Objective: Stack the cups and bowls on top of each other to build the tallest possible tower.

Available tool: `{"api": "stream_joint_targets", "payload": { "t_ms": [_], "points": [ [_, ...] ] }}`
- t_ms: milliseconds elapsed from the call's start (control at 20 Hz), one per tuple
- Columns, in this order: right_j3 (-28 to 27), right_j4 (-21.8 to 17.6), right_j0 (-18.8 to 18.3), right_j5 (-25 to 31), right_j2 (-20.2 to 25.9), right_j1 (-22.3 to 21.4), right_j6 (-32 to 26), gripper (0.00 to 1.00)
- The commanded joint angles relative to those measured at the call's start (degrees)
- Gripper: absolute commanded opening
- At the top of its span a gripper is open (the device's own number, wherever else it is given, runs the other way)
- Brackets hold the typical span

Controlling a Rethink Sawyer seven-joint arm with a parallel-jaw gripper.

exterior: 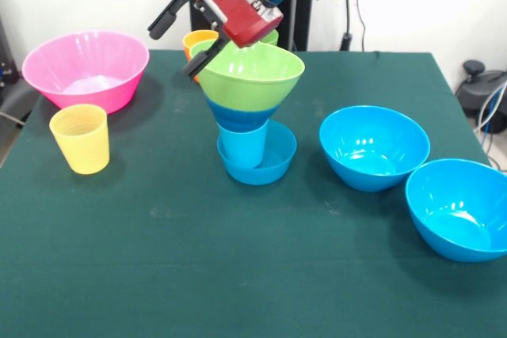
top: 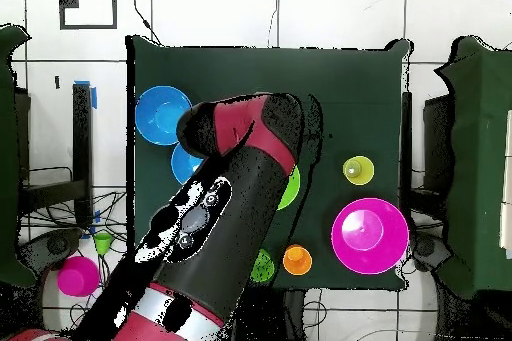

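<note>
The tower stands mid-table: a small blue bowl (exterior: 273,165) holds a light blue cup (exterior: 242,146), with a blue bowl (exterior: 240,116) and the lime green bowl (exterior: 252,77) on top. My gripper (exterior: 184,37) is open just left of the green bowl's rim, its lower finger (exterior: 200,58) close against that rim. A yellow cup (exterior: 80,139) and the pink bowl (exterior: 85,69) stand at the left. An orange cup (exterior: 198,39) sits behind the gripper, and a green cup (exterior: 270,37) peeks out behind the tower. Overhead, my arm (top: 215,227) hides most of the tower; a sliver of the green bowl (top: 291,189) shows.
Two large blue bowls (exterior: 374,148) (exterior: 458,209) sit side by side at the right in the front view. The overhead view shows the pink bowl (top: 369,235), orange cup (top: 297,259) and green cup (top: 263,265) near the table's edge by the base.
</note>
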Motion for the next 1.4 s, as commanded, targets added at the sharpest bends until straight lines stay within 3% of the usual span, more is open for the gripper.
{"api": "stream_joint_targets", "payload": {
  "t_ms": [50, 1000, 1400],
  "points": [
    [0.83, 0.06, -0.89, -3.11, 6.43, 3.26, 5.45, 1.0],
    [1.64, 1.01, -1.76, -1.55, 7.28, 2.23, 3.56, 1.0],
    [7.68, 1.54, -5.93, -3.08, 11.17, -2.49, -1.88, 1.0]
  ]
}}
